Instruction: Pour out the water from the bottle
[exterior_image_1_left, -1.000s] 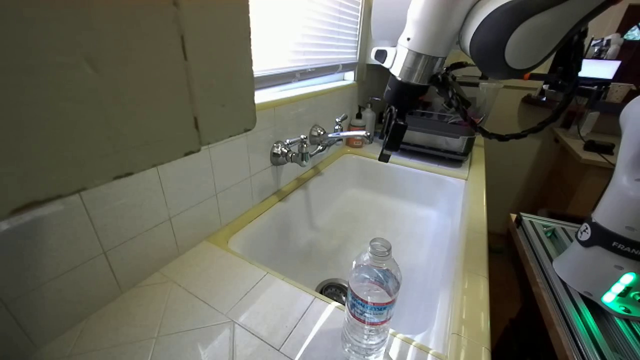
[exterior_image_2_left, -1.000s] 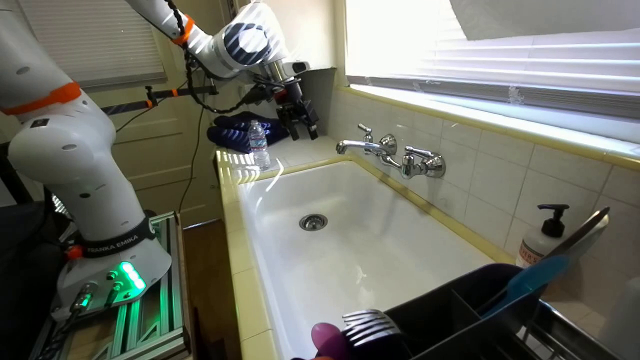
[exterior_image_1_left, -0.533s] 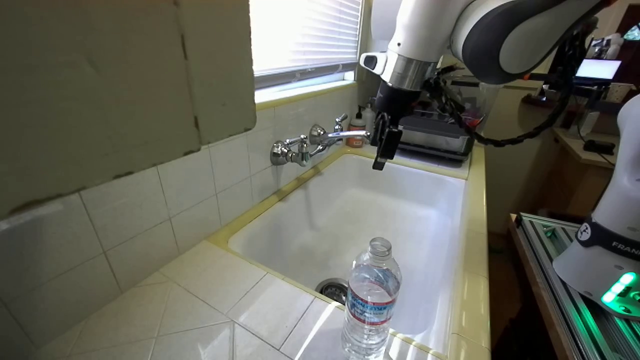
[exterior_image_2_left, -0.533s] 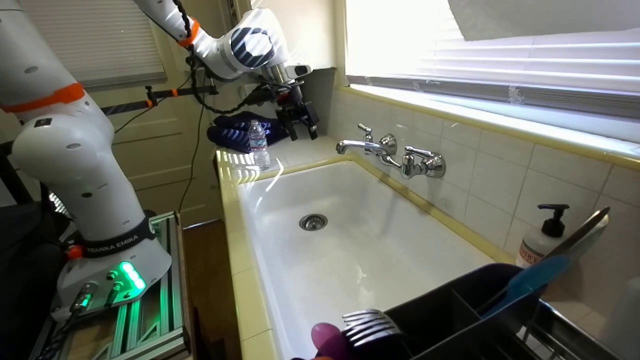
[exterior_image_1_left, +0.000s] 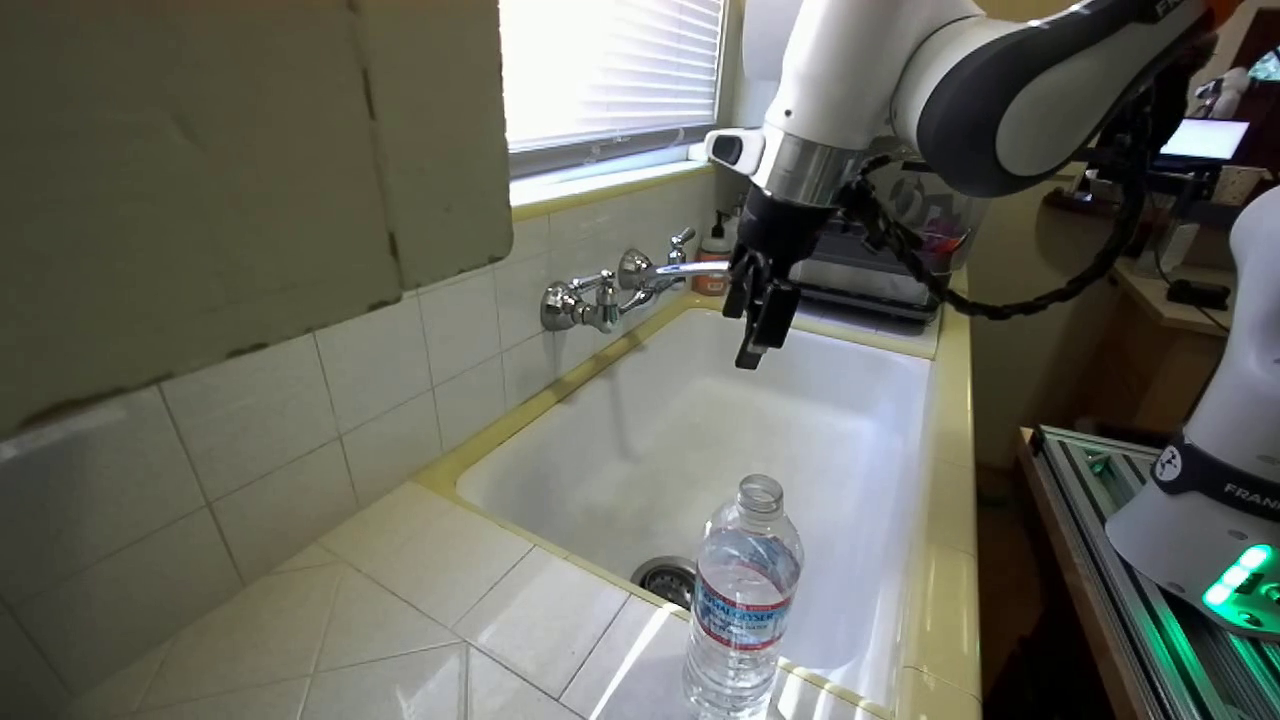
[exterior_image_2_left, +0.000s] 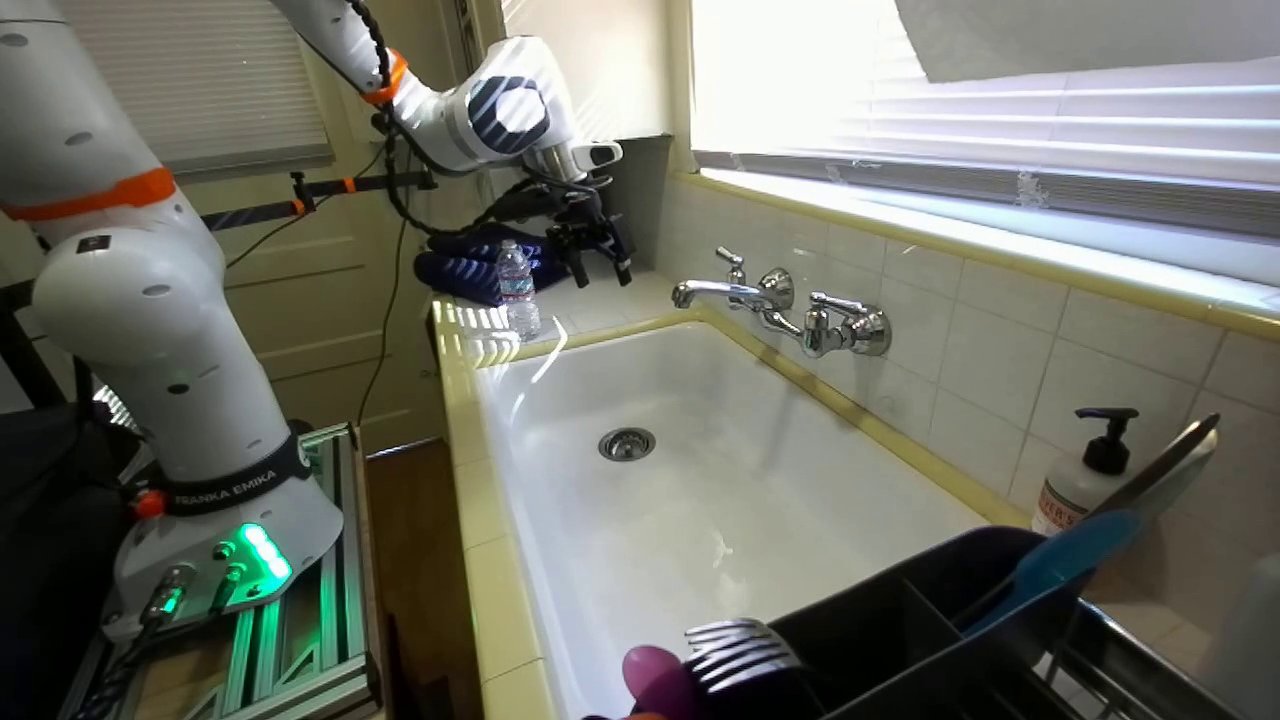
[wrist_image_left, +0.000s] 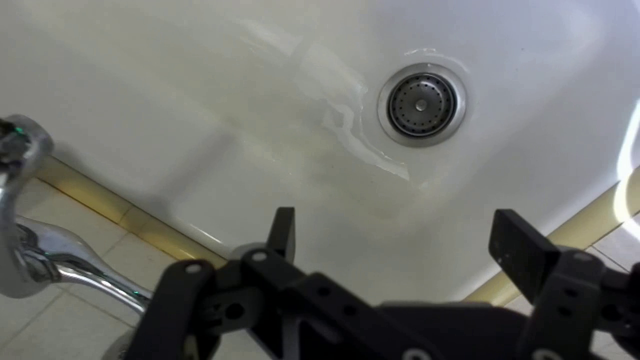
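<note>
Closest thing in an exterior view is the bottle (exterior_image_1_left: 742, 612), upright on the tiled counter (exterior_image_1_left: 400, 610) right beside the near edge of the sink (exterior_image_1_left: 870, 480). Looks uncapped, and it hasn't budged in the last second. I can't properly make out the water through the clear plastic. Past it there's my gripper (wrist_image_left: 395, 219), hanging over the sink, fingers (wrist_image_left: 284, 231) spread wide with nothing between them. In that second it's dipped lower and drifted a touch left, but it's well apart from the bottle. So I reckon I'm on the approach and all the pouring is ahead of me. Next I'd want to come over and get the fingers either side without knocking it, since thin plastic probably squashes easily.

As for the surface, the sink is white with yellow trim (exterior_image_1_left: 948, 560), drain (wrist_image_left: 421, 105) down at the near end, shiny streak (wrist_image_left: 372, 155) beside it that could be wet or just glare. Robot's base (exterior_image_1_left: 1190, 520) sits off to the right, tap (exterior_image_1_left: 634, 270) on the left wall (exterior_image_1_left: 380, 390). Farther back: blinds (exterior_image_1_left: 630, 80) glowing on the left, then soap bottle (exterior_image_1_left: 711, 270) and dish rack (exterior_image_1_left: 860, 280).
</note>
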